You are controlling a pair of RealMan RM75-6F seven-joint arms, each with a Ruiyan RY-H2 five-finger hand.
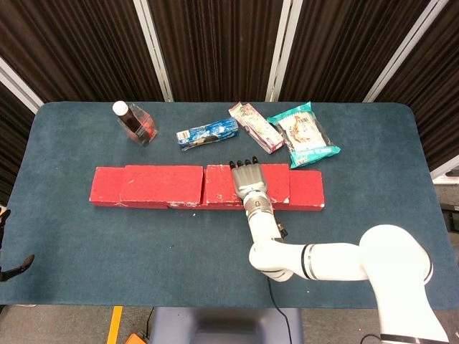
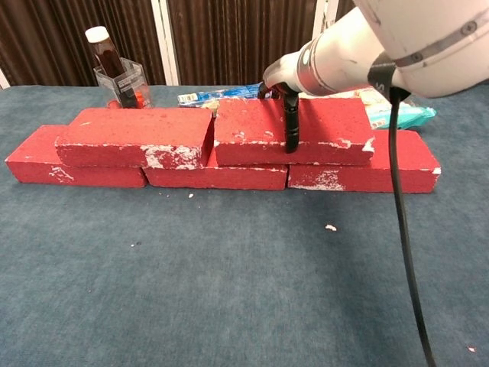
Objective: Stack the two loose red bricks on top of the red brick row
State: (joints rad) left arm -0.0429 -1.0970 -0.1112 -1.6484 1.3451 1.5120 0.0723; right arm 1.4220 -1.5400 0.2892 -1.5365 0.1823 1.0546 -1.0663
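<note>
Three red bricks lie end to end as a bottom row (image 1: 307,192) (image 2: 397,164) across the middle of the table. Two more red bricks sit on top of it. The upper left brick (image 1: 161,183) (image 2: 137,134) lies free. My right hand (image 1: 249,183) (image 2: 289,107) grips the upper right brick (image 1: 219,185) (image 2: 336,126), with fingers laid over its top and the thumb (image 2: 290,126) down its front face. A narrow gap shows between the two upper bricks. Only dark slivers of my left hand (image 1: 18,265) show at the left edge of the head view.
Behind the bricks stand a bottle in a clear box (image 1: 133,122) (image 2: 114,73), a blue packet (image 1: 208,133), a pink packet (image 1: 254,127) and a green snack bag (image 1: 305,135). Small crumbs (image 2: 330,227) lie on the blue cloth in front of the row.
</note>
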